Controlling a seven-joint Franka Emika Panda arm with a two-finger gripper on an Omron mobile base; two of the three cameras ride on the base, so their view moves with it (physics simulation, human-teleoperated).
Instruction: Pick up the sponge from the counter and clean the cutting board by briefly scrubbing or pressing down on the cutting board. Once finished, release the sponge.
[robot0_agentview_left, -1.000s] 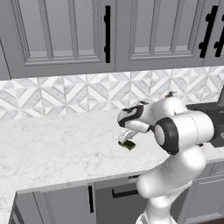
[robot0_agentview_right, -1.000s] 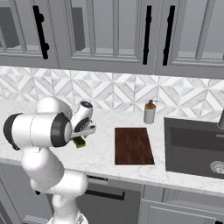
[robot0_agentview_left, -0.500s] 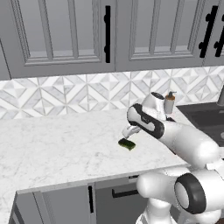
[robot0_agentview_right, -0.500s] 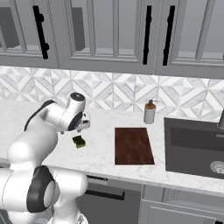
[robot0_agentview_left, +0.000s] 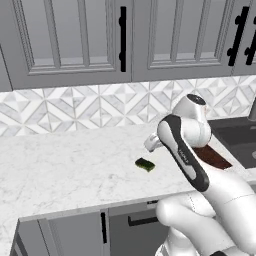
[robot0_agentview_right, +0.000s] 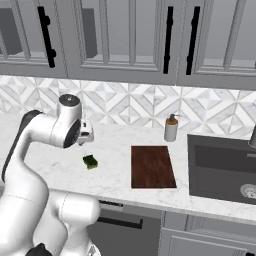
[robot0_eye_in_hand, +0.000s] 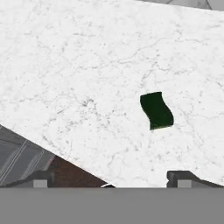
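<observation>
The small dark green sponge (robot0_agentview_right: 90, 161) lies free on the white marble counter (robot0_agentview_left: 60, 170), left of the reddish-brown wooden cutting board (robot0_agentview_right: 152, 166). The arm has swung over; its 2-finger gripper (robot0_eye_in_hand: 111, 177) hovers above, jaws spread, grasp not yet made.

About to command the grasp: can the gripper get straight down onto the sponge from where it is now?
Probably yes. The sponge lies alone on bare counter, apart from the cutting board, and the gripper hangs open above it, though off to one side, so it must re-centre first.
</observation>
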